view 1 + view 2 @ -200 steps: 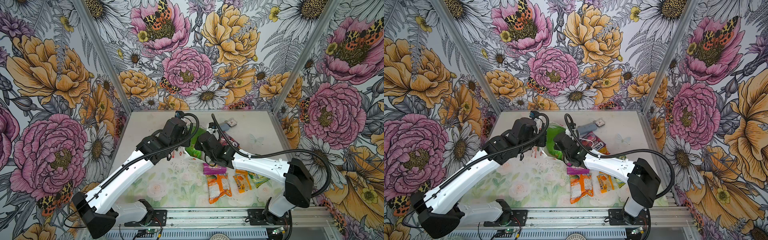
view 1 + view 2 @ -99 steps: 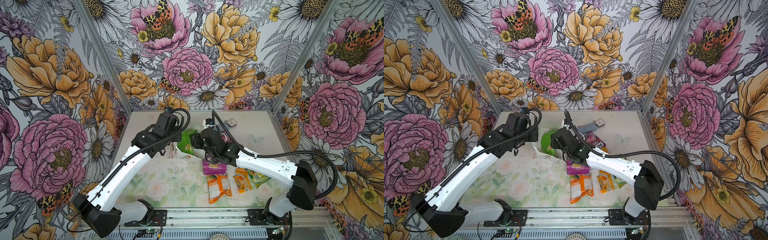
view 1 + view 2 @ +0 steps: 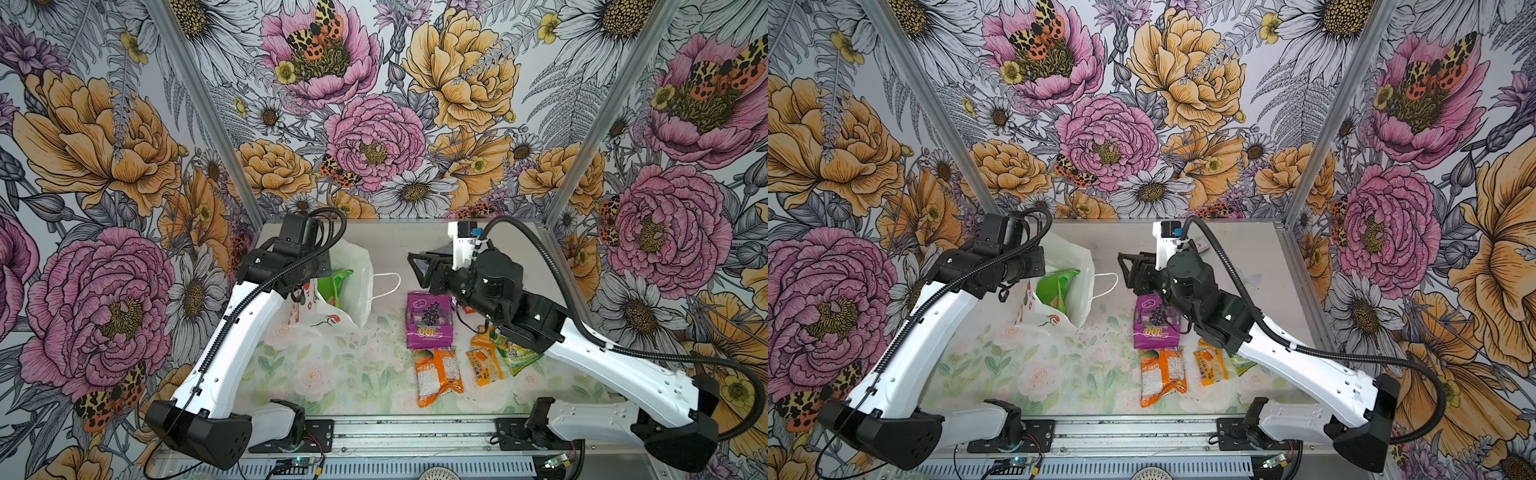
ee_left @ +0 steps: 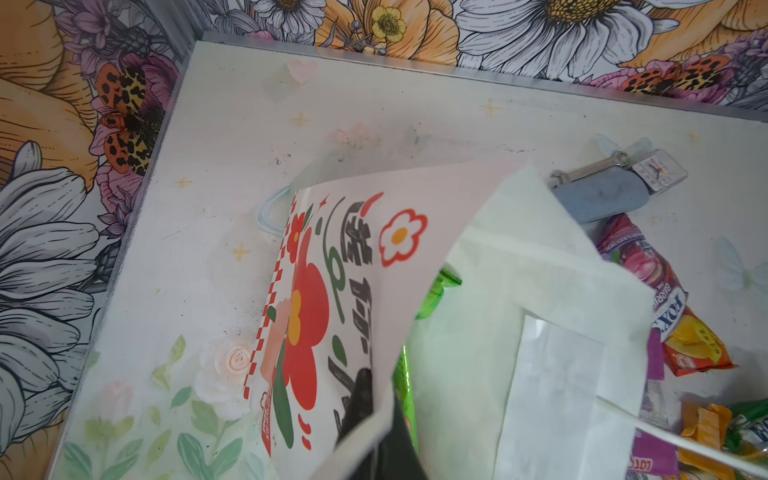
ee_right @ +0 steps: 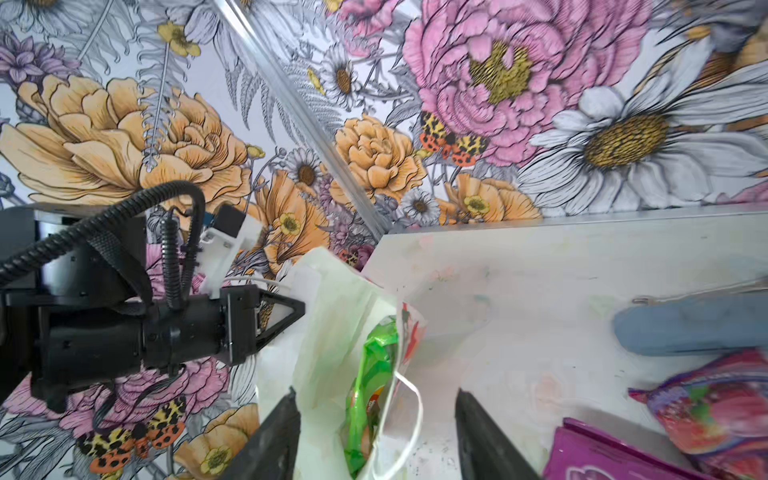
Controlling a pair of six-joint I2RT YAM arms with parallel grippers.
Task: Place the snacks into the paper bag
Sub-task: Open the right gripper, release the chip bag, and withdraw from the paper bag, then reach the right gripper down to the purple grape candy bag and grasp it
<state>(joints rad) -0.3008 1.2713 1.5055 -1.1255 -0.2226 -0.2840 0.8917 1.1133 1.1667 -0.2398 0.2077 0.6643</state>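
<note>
Now the left hand [image 4: 376, 428] pinches the white rose-printed paper bag [image 3: 358, 286], green packet [image 3: 334, 282] inside; right hand [image 5: 380, 434] open.

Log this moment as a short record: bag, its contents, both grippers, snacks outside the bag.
bag: paper bag, mouth held open
in bag: green packet, visible through the mouth
left gripper: shut on the bag's rim
right gripper: open, empty, beside the bag's mouth
on the table: purple grape pouch, orange packet, small orange packet, green-yellow packet, pink FOXS packet
not a snack: grey-blue case
</note>
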